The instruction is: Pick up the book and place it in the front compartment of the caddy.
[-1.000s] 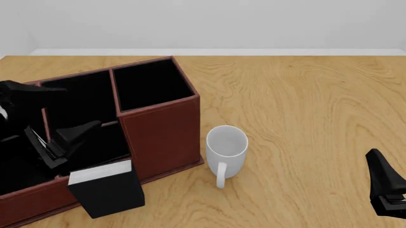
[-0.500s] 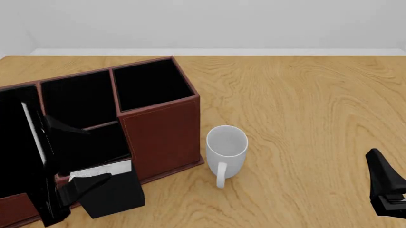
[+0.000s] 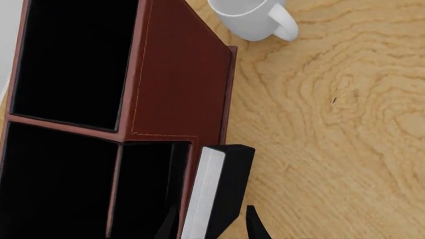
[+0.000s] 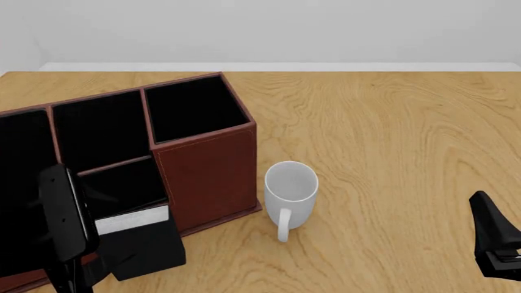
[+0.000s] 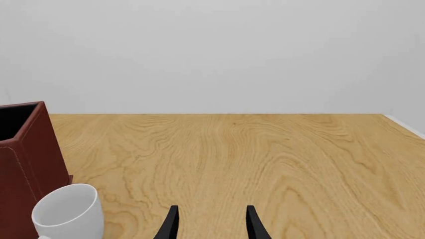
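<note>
The left end effector (image 3: 209, 224) hangs over the book (image 3: 216, 191), its 2 dark fingers parted with the book's near end between them, and nothing shows them pressing yet. The book stands upright on the tabletop (image 4: 391, 134), outside the caddy (image 4: 207, 168), with its cover just beside the low front wall. From the front, the arm blocks much of that corner, so I can't tell whether book and wall touch.

To do this step well, I'd bring the fingers down squarely across the 2 covers before closing, keeping the inner finger out of the slim gap by the caddy wall. Then lift straight up until the book's lower edge passes that rim, and only after that carry it sideways over the front compartment, which lies immediately beside the end effector on the caddy side.

The book is a thick, hard-looking block, its plain black covers smooth and its page edge white, so a firm, centred pinch should matter. The caddy is reddish-brown, leather-like, with pale stitching along straight edges, a black interior split by thin dividers, and 1 taller end.

Further right, beyond the caddy's tall end from the left end effector, stands a glossy white mug (image 4: 291, 189) with a looped handle, well clear of the lift. The right end effector (image 5: 209, 221) is spread open and empty above bare, swirl-grained wood.
</note>
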Available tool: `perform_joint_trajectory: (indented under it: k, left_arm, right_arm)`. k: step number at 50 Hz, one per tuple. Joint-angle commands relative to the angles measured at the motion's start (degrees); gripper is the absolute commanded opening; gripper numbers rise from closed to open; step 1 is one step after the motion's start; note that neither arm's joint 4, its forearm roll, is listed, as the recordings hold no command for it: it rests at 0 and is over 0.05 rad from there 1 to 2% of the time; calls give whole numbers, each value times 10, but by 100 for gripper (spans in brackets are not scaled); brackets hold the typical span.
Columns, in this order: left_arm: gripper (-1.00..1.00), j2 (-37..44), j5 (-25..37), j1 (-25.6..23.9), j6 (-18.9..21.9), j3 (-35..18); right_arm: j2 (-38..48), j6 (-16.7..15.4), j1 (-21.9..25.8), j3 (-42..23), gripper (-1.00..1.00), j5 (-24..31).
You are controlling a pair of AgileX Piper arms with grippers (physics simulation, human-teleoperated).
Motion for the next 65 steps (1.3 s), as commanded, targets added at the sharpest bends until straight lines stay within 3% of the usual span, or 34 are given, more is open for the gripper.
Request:
perform_joint_trajectory:
  k: [1,45,53,54,55,58,59,60,62,65]
  left_arm:
    - [100,19,-20,27,25,14]
    - [100,86,-92,45,23,24]
    - [100,75,-89,24,21,40]
    - [100,49,-85,1,26,49]
    - [-100,33,-85,-7,21,45]
    - [-100,7,-69,-36,8,33]
    - [-100,-36,-73,-48,31,36]
    - [-100,-31,-72,-46,27,34]
    - [-100,-66,-74,-56,57,40]
    - [-100,-93,-57,-76,65,37]
  right_arm:
    - [0,0,0,0,100,0]
    - [3,0,0,0,100,-3]
    - [1,0,0,0,100,-2]
    - [1,0,0,0,100,-2]
    - [1,0,0,0,100,-1]
    - [3,0,0,1,100,-3]
    - [3,0,0,1,100,-3]
    - [2,0,0,1,100,-3]
    - [1,0,0,0,100,-2]
    - [3,0,0,0,100,-3]
